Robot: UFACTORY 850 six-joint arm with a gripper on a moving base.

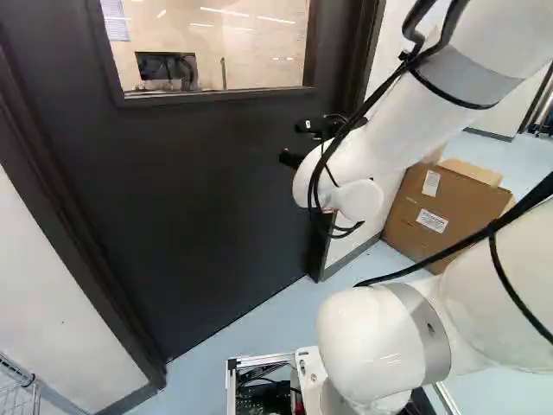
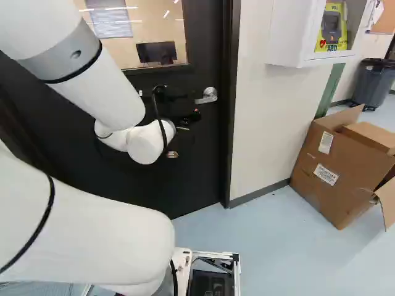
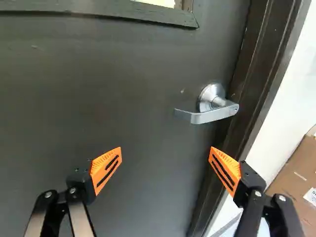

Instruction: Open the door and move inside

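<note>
Black gripper at the arm's end is in front of the door, just below the lever handle in the right base view. The wrist view shows the gripper with its two orange-padded fingers wide apart, nothing between them. Ahead of the fingers, nearer the one on the door frame's side, is the silver lever handle, untouched and roughly level. The dark door with a window stands closed in its frame. In the left base view the arm hides the handle; the right base view shows the handle too.
An open cardboard box stands on the floor right of the door, beside the white wall. A white cabinet hangs above. Farther back is a grey bin. A wire rack is at the near left.
</note>
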